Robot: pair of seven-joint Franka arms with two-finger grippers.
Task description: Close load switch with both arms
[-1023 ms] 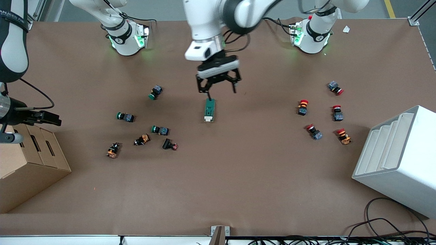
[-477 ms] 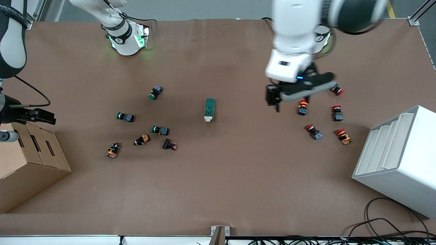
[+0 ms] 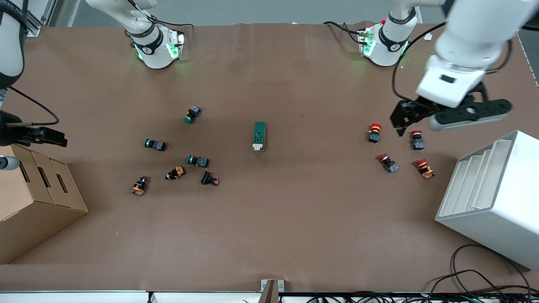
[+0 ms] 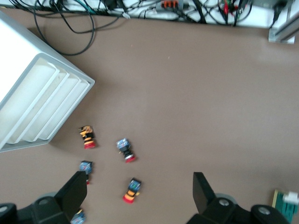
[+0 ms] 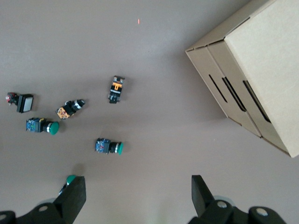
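Note:
The load switch [image 3: 259,136], a dark-green oblong block with a white end, lies alone at the middle of the table. Its end shows at the edge of the left wrist view [image 4: 286,203]. My left gripper [image 3: 400,122] is open and empty, up in the air over the red-capped push buttons at the left arm's end, well away from the switch. In the left wrist view [image 4: 138,191] red buttons lie between its spread fingers [image 4: 74,191]. My right gripper [image 3: 52,139] is open and empty over the table by the cardboard box; its wrist view [image 5: 138,193] shows bare table between its fingers.
Several red-capped buttons [image 3: 374,132] lie toward the left arm's end, and several green-capped and orange ones [image 3: 197,160] toward the right arm's end. A cardboard box [image 3: 33,198] stands at the right arm's end and a white slotted rack [image 3: 492,198] at the left arm's end.
My left gripper has swung from high above the load switch to the left arm's end, over the red buttons. The switch has not moved. My right gripper drifted slightly outward.

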